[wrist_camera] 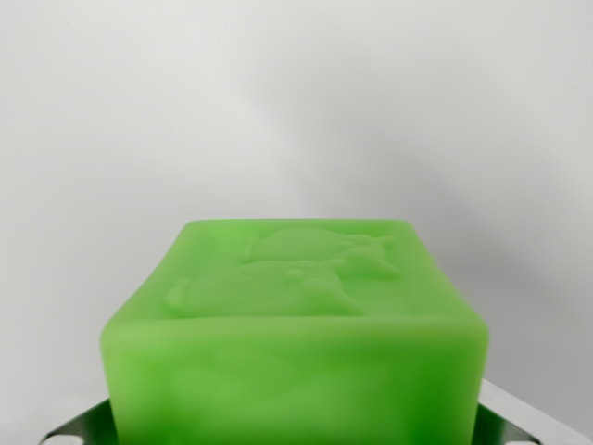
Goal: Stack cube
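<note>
A green cube is filling the lower middle of the wrist view, its top face showing a raised relief. Metal fingertips are peeking out at the cube's two lower corners, so the cube is sitting between them; whether they are pinching it I cannot tell.

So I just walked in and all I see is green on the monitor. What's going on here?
That is the wrist view, pressed close to a green cube with a raised relief on its top face. Metal gripper parts show at both lower corners beside it, so the arm seems to be holding it. Whether the jaws are clamped is hidden. Behind it is plain white.
</note>
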`<state>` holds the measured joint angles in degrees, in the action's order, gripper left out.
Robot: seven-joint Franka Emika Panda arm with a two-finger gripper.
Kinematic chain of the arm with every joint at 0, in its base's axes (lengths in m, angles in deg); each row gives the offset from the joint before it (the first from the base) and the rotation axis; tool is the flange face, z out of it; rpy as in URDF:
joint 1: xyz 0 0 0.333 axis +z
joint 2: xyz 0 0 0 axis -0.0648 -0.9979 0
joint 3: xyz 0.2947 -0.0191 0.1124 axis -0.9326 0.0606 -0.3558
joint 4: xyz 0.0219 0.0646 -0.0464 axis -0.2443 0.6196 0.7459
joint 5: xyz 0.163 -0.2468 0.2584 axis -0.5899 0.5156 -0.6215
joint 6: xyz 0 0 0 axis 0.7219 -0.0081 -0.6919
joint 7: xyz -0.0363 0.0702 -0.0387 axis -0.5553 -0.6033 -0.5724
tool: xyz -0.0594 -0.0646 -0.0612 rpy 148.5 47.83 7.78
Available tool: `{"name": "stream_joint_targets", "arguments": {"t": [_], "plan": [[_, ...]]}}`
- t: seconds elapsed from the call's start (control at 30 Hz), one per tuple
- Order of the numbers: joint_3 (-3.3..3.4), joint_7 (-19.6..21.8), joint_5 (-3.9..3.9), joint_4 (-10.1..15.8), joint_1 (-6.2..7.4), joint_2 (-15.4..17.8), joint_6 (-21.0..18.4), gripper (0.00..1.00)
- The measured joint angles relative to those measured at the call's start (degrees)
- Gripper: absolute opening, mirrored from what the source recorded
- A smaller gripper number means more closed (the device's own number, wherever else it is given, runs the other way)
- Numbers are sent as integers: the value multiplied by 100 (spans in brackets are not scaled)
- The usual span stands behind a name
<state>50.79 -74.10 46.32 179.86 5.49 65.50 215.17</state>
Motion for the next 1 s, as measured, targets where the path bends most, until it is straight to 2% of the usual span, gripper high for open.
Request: {"name": "stream_joint_targets", "arguments": {"t": [0.47, 1.0], "plan": [[130, -298, -19, 113, -180, 214, -99, 0], [316, -646, -23, 212, -366, 437, -228, 0]]}}
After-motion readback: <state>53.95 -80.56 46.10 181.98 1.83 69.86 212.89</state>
